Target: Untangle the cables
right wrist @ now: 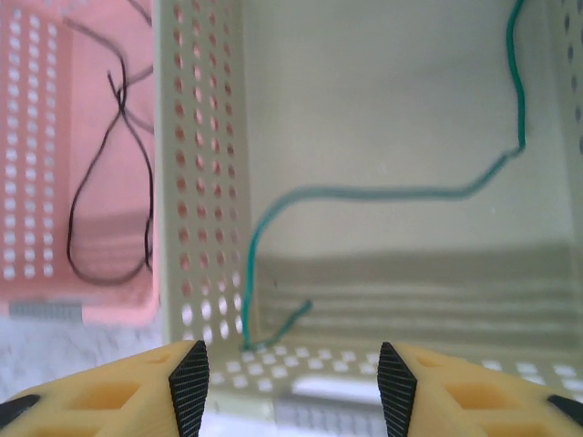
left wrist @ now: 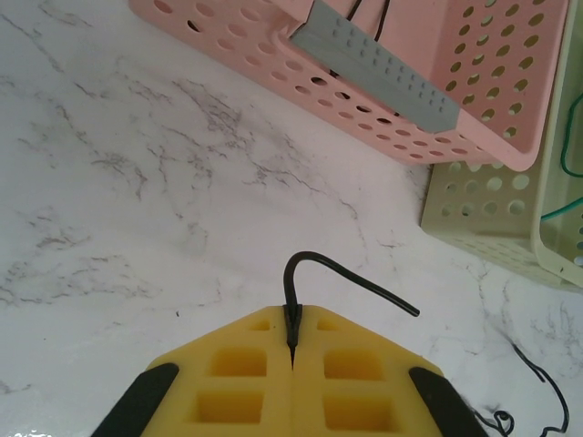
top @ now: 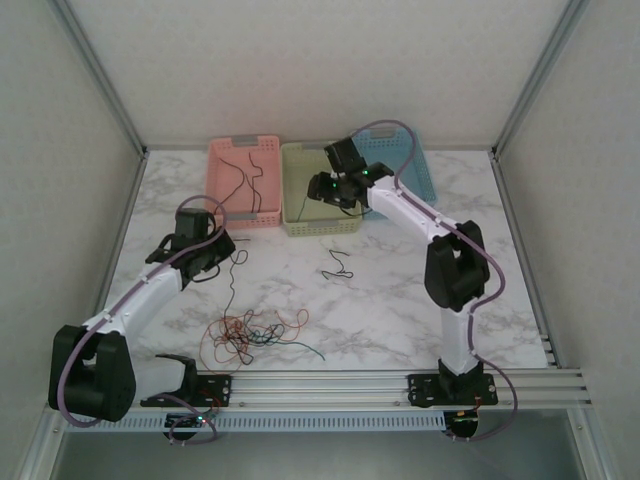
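A black cable [left wrist: 351, 280] is pinched in the closed left gripper [left wrist: 293, 344]. The right gripper [right wrist: 290, 375] is held parted over the pale green basket [right wrist: 196, 164], where a green cable [right wrist: 364, 193] lies.

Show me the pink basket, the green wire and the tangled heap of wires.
Pink basket [top: 211, 185], top view, its left wall.
Green wire [right wrist: 364, 192], right wrist view, its level middle stretch.
Heap of wires [top: 245, 335], top view, middle of the tangle.
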You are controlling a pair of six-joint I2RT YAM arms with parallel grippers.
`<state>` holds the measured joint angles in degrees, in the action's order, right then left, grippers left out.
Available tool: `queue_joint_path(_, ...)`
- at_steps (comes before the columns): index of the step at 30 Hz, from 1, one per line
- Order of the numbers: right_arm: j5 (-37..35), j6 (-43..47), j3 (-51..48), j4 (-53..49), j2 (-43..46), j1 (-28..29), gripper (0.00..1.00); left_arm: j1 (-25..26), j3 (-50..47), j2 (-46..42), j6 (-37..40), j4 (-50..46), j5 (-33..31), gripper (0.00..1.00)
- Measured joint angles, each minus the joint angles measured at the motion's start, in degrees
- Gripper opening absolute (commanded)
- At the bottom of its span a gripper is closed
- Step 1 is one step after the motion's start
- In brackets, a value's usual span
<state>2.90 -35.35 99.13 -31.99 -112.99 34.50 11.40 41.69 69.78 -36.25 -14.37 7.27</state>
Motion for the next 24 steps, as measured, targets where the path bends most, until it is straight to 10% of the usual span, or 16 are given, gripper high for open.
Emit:
queue_joint_path(9,-1.81,5.68,-30.62,4.76,24.98,2.58,0.59,0.0,0.0,-2.19,0.02,-1.44,1.27,0.0)
queue_joint_path(24,-10.56,19.02,-29.66,5.62,9.38,9.27,0.53,0.0,0.35,-2.08,0.02,-2.4,1.81,0.0)
